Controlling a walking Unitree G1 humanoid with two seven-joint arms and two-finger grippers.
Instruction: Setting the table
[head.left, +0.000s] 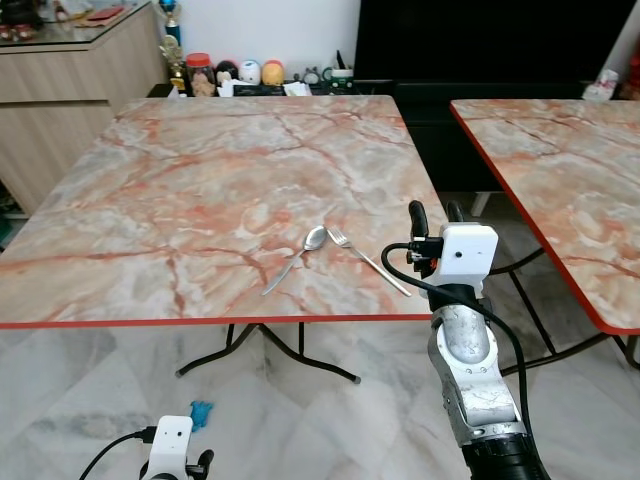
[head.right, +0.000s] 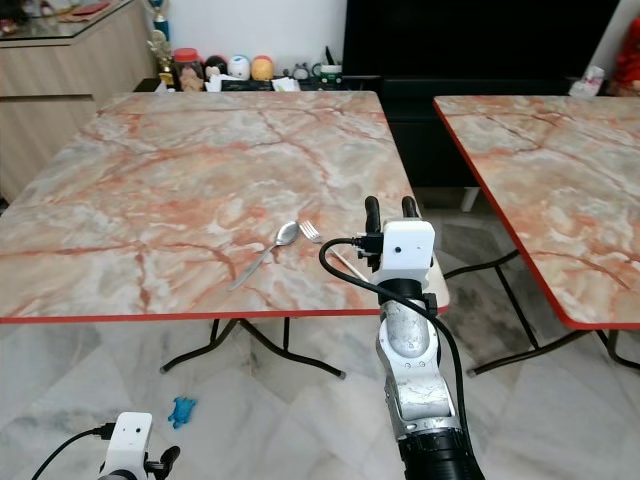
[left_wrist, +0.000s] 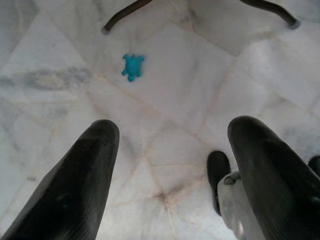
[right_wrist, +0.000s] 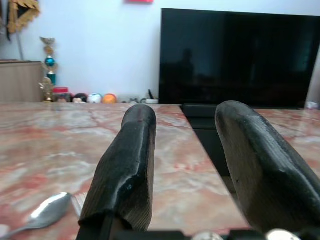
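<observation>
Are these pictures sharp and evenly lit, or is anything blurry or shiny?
Head views: sharp, evenly lit; the spoon and fork glint a little. Right wrist view: the right end effector looms soft-edged, the spoon is blurred, and the dark screen shows faint reflections. Left wrist view: floor pale, washed out.

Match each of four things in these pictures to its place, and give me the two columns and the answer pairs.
Things:
1. shiny metal spoon
2. silver metal fork
3. small blue turtle-shaped toy
4. right gripper

Places:
A. on the pale floor tiles, in front of the near table
B. lying just left of the fork on the marble-patterned table
C. raised at the table's near right corner, open
D. lying nearest the raised arm

Pairs: 1-B, 2-D, 3-A, 4-C
</observation>
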